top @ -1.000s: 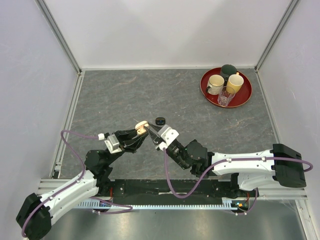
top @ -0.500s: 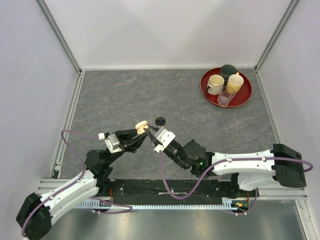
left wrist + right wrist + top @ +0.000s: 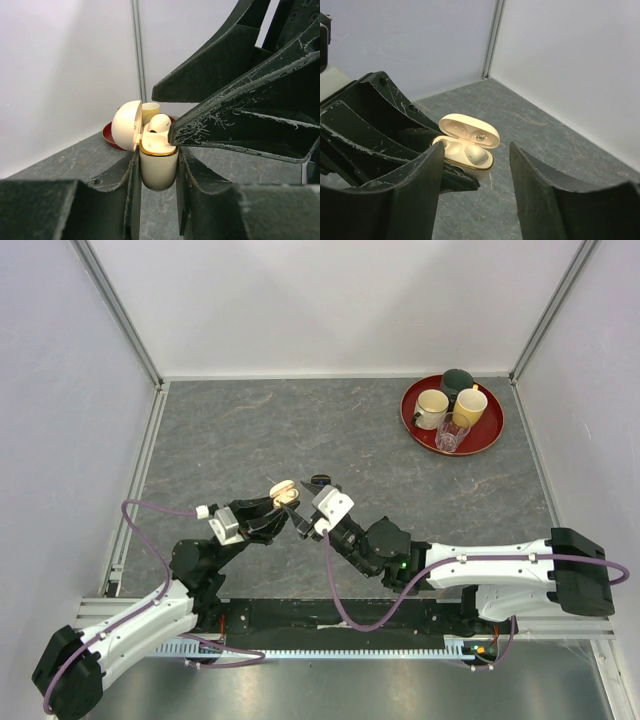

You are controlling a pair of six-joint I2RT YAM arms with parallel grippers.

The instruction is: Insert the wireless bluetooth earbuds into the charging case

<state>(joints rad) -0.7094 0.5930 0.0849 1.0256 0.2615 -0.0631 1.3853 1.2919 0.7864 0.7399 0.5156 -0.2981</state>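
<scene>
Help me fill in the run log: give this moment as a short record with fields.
left gripper: shut on the charging case
case lid: open
in the case: a cream earbud
right gripper: open, holding nothing, close to the case
table: small black object lying near the grippers
far right corner: red tray with cups

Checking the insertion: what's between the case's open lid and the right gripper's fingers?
One cream earbud, sitting in the charging case that the left gripper holds. The left wrist view shows it between lid and right gripper fingers.
</scene>
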